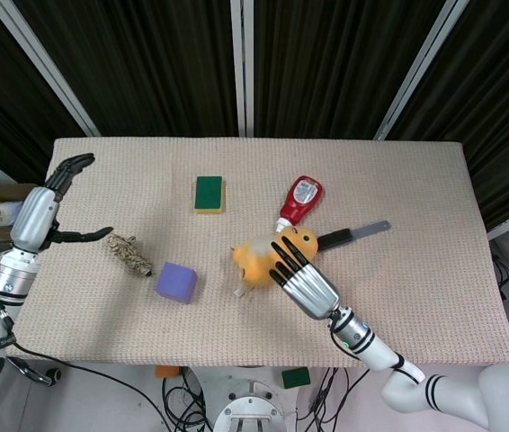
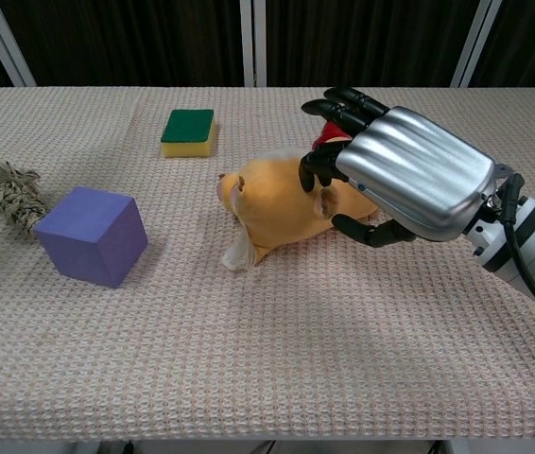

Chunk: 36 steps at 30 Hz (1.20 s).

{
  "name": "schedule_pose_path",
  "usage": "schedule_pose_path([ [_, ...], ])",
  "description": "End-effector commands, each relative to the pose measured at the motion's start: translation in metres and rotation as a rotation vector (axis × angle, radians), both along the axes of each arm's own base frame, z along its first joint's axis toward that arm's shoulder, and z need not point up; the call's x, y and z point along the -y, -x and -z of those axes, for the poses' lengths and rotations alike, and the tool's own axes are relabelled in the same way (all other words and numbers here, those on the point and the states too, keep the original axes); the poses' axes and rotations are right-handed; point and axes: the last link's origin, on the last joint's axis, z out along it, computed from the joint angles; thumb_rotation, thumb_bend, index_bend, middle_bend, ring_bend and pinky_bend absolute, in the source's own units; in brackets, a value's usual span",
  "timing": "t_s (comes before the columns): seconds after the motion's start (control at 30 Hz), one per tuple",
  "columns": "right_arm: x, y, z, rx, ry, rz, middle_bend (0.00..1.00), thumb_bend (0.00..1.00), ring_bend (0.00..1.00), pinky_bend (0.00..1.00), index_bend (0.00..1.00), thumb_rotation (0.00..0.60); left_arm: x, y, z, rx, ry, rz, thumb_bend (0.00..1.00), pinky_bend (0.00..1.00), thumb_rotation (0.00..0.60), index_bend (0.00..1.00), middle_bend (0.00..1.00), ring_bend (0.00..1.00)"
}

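Observation:
An orange plush toy (image 1: 256, 258) (image 2: 272, 206) lies on the woven table mat (image 1: 416, 270). My right hand (image 1: 301, 277) (image 2: 409, 180) reaches over it from the near right. Its fingers are stretched across the toy's top, with the upper tips in the air above it, and the thumb lies against the toy's near side. The toy still rests on the mat. My left hand (image 1: 52, 202) hovers at the table's left edge with its fingers apart, holding nothing. It is nearest to a frayed rope bundle (image 1: 129, 254) (image 2: 10, 194).
A purple cube (image 1: 175, 282) (image 2: 92, 235) sits left of the toy. A green and yellow sponge (image 1: 208, 193) (image 2: 189, 130) lies further back. A red sauce bottle (image 1: 299, 200) and a black-handled knife (image 1: 353, 235) lie just behind and right of the toy.

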Motion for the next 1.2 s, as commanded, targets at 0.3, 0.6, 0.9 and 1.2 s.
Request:
schedule_pose_path([
  [0.3, 0.001, -0.003, 0.006, 0.009, 0.012, -0.025, 0.55, 0.41, 0.08, 0.0, 0.55, 0.6, -0.002, 0.005, 0.003, -0.017, -0.001, -0.009, 0.06, 0.19, 0.409, 0.11, 0.09, 0.07],
  [0.6, 0.006, -0.007, 0.012, 0.041, 0.04, -0.053, 0.75, 0.47, 0.23, 0.0, 0.86, 0.6, -0.003, 0.007, 0.002, -0.007, -0.004, -0.011, 0.06, 0.19, 0.409, 0.11, 0.09, 0.07],
  [0.9, 0.008, 0.001, 0.011, 0.029, 0.038, -0.042, 0.7, 0.41, 0.22, 0.0, 0.79, 0.6, -0.003, 0.009, 0.002, -0.005, -0.004, -0.012, 0.06, 0.19, 0.409, 0.11, 0.09, 0.07],
  [1.2, 0.005, 0.009, -0.002, 0.022, 0.017, -0.023, 0.42, 0.34, 0.04, 0.0, 0.34, 0.6, -0.003, 0.008, 0.004, -0.009, 0.002, -0.008, 0.06, 0.19, 0.405, 0.11, 0.09, 0.07],
])
